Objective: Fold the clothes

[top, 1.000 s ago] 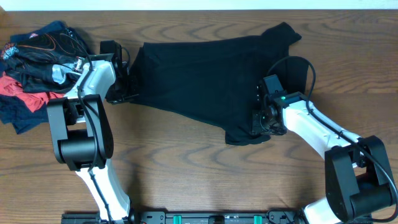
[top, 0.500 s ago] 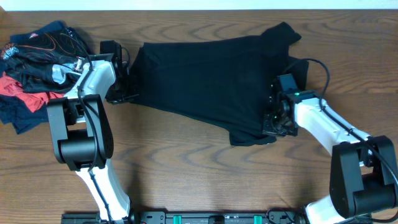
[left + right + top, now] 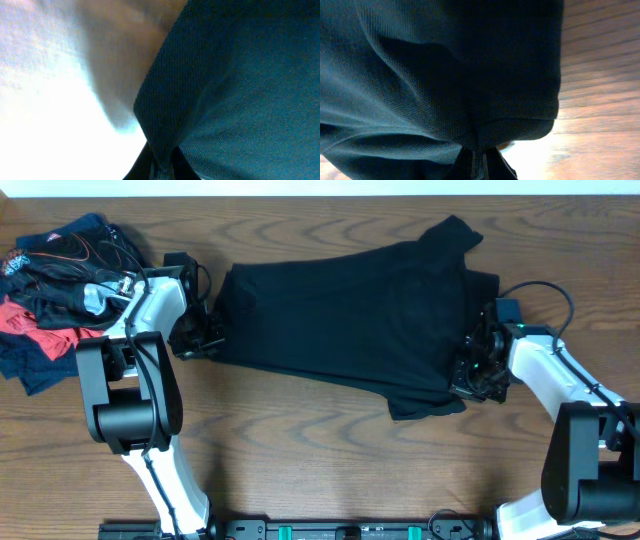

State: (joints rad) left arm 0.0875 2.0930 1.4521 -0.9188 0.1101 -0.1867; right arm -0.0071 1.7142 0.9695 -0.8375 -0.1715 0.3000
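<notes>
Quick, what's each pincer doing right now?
Left pincer: closed, holding the black shirt by its edge.
Right pincer: closed, holding the same shirt's corner.

Brown wood-grain table (image 3: pixel 300 460) underneath.

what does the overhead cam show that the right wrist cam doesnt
Only the overhead shows the whole black T-shirt spread out, the pile of other clothes at the left, and the left end effector at the shirt's left edge. Only the right wrist view shows the knit close up, bunched where the right end effector is shut on it. Both show the shirt and the wooden table.
</notes>
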